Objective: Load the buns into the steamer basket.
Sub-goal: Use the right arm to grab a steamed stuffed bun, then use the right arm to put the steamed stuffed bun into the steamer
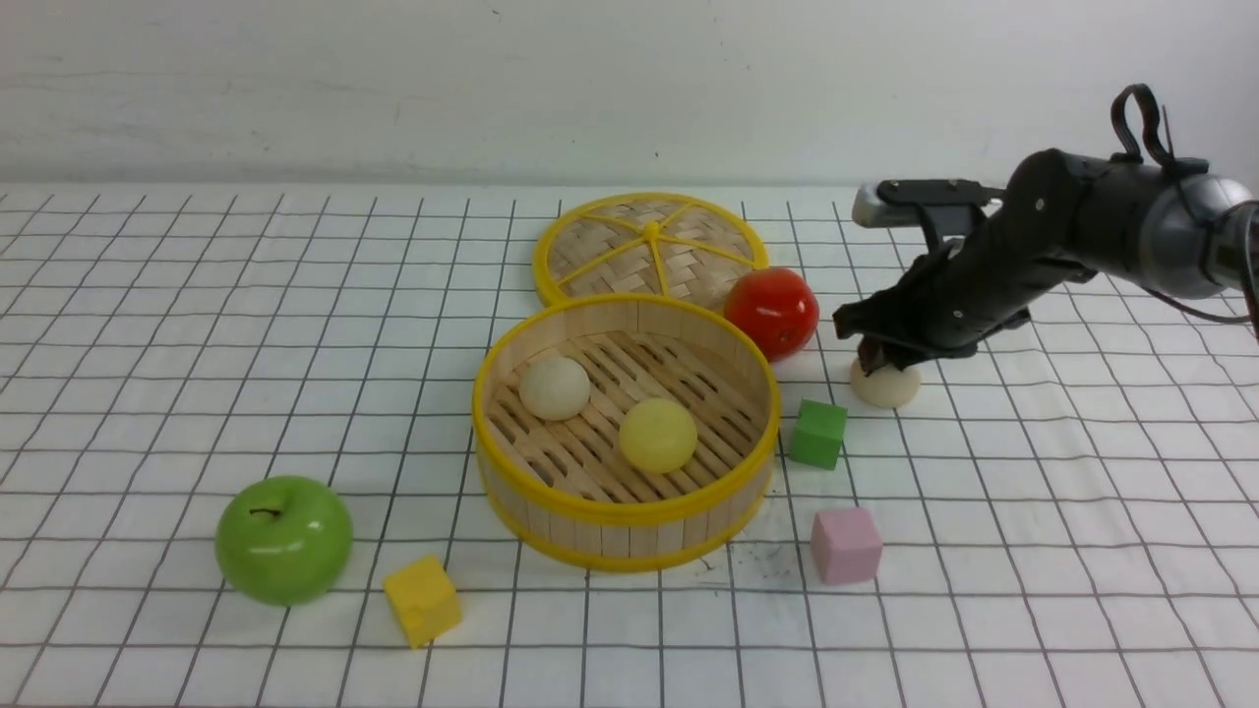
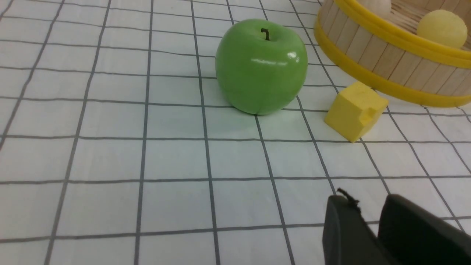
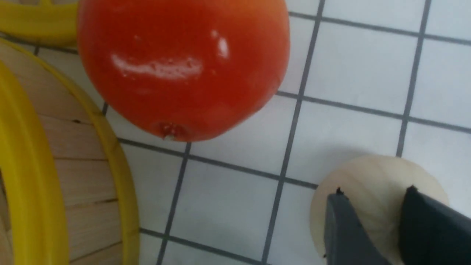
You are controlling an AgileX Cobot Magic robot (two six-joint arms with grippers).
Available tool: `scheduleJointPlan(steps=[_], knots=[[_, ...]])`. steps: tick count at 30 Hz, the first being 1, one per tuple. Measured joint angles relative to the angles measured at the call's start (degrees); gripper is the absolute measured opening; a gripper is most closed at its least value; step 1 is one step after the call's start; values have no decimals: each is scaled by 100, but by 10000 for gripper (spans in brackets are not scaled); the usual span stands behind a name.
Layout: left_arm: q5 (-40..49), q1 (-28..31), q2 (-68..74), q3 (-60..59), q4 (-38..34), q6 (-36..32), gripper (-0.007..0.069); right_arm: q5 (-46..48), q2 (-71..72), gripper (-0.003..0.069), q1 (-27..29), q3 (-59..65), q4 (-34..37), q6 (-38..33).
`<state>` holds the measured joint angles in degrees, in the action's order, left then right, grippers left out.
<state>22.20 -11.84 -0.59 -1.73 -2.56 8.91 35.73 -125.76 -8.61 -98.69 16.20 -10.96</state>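
Note:
The steamer basket (image 1: 629, 526) stands mid-table with a cream bun (image 1: 554, 387) and a pale yellow bun (image 1: 657, 434) on its slatted floor. A third cream bun (image 1: 890, 386) rests on the table to the basket's right, beside the red apple. My right gripper (image 1: 878, 362) comes down onto it from above. In the right wrist view its two dark fingers have the bun (image 3: 371, 173) between them, gripper (image 3: 373, 191) still closing on it. My left gripper (image 2: 368, 198) hovers low over bare cloth with a narrow gap and nothing in it. The left arm is outside the front view.
The flat woven lid (image 1: 649, 241) lies behind the basket and the red apple (image 1: 772, 312) sits close to the third bun. A green cube (image 1: 818, 433) and pink cube (image 1: 846, 545) lie right of the basket. A green apple (image 1: 283, 539) and yellow cube (image 1: 421, 600) lie front left.

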Motion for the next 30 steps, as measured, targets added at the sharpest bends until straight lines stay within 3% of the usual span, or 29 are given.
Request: scheduleJointPlan(steps=[7, 15, 19, 23, 30], knots=[[0, 0, 0, 0, 0, 0, 154, 216, -5, 8, 0, -29, 0, 12], [0, 0, 0, 0, 0, 4, 162, 515, 399, 3, 0, -29, 79, 12], [0, 0, 0, 0, 0, 4, 164, 519, 1024, 2, -37, -29, 585, 12], [0, 0, 0, 0, 0, 4, 164, 357, 1469, 2, -434, -29, 1290, -219], [0, 0, 0, 0, 0, 4, 167, -95, 1075, 3, -1118, -29, 1677, -645]])
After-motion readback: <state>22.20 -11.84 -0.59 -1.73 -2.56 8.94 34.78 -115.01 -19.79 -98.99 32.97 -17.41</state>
